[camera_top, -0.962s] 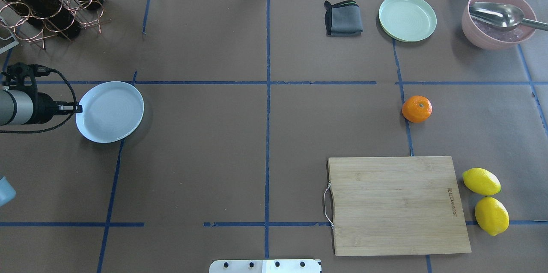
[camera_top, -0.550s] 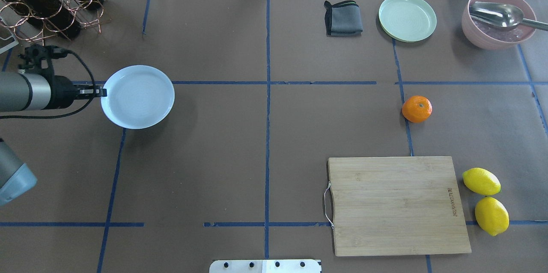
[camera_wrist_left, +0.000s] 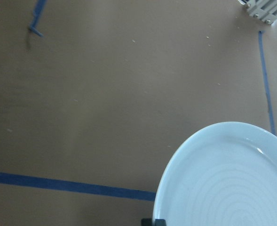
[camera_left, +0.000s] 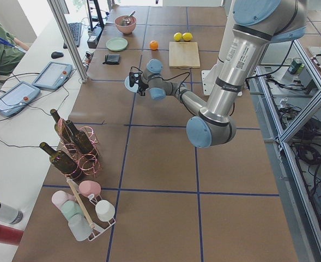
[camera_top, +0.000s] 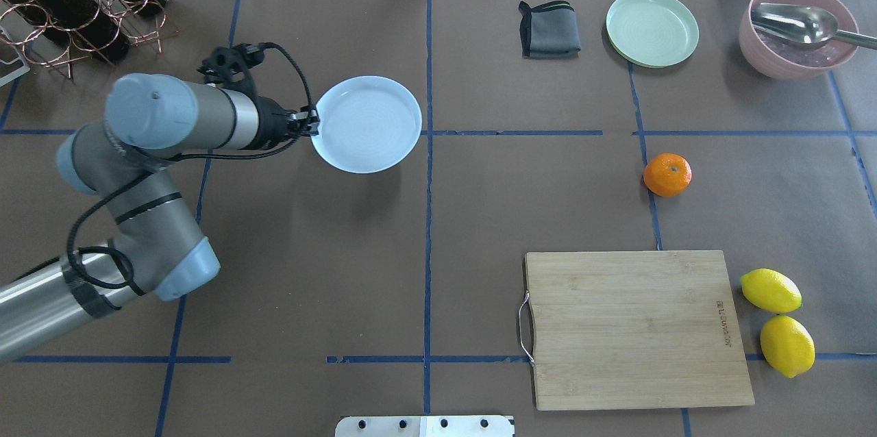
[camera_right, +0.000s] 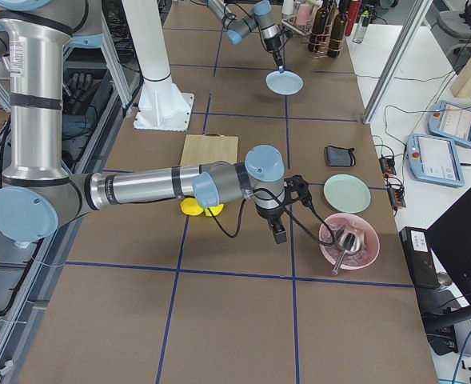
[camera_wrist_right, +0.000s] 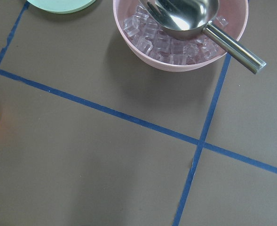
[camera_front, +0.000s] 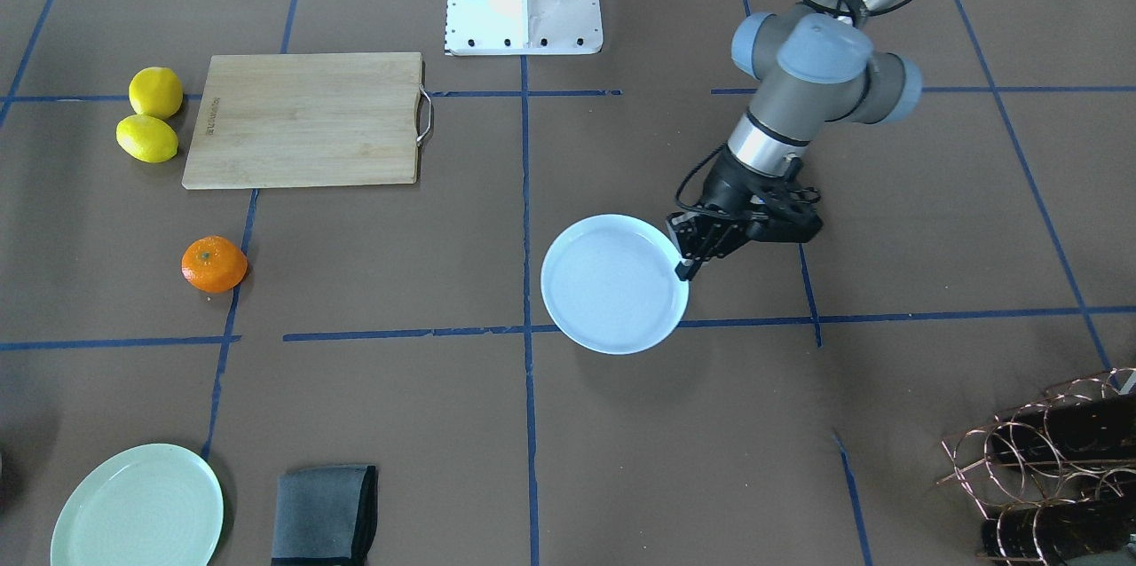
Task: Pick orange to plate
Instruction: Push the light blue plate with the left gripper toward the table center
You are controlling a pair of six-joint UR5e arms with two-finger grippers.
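Step in hand looks like plate transport: the left end effector (camera_top: 312, 123) holds the plate (camera_top: 370, 123) by its near rim, out over the middle-left of the desk (camera_top: 342, 252). An offset shadow suggests the plate is lifted, though that is hard to confirm.

To do this well, the plate should stay level, since a one-sided rim pinch lets it droop or swing. The arm should move slowly and lower the plate flat onto bare desk where the right arm can reach it. It should land short of the orange (camera_top: 666, 175), so the rim does not knock the fruit rolling. The pinch should let go only once the plate's base is fully supported, and then back off along the rim line, not upward through it.

The orange sits on the desk on the robot's right side, at a blue tape line. It is just past the far edge of the cutting board (camera_top: 634, 327) and well apart from the plate. Nothing touches it.

Left end effector: clenched on the plate's rim, fingers nearly together with only the thin rim between them (the wrist view shows just a sliver of finger under the plate's edge).

Right end effector (camera_right: 280, 234): it hangs above the desk near the pink bowl (camera_right: 349, 242), and whether it is released or clenched cannot be told. Its wrist camera shows no fingers, only the pink bowl of ice with the scoop, part of the green plate and the orange's edge at the frame's left.
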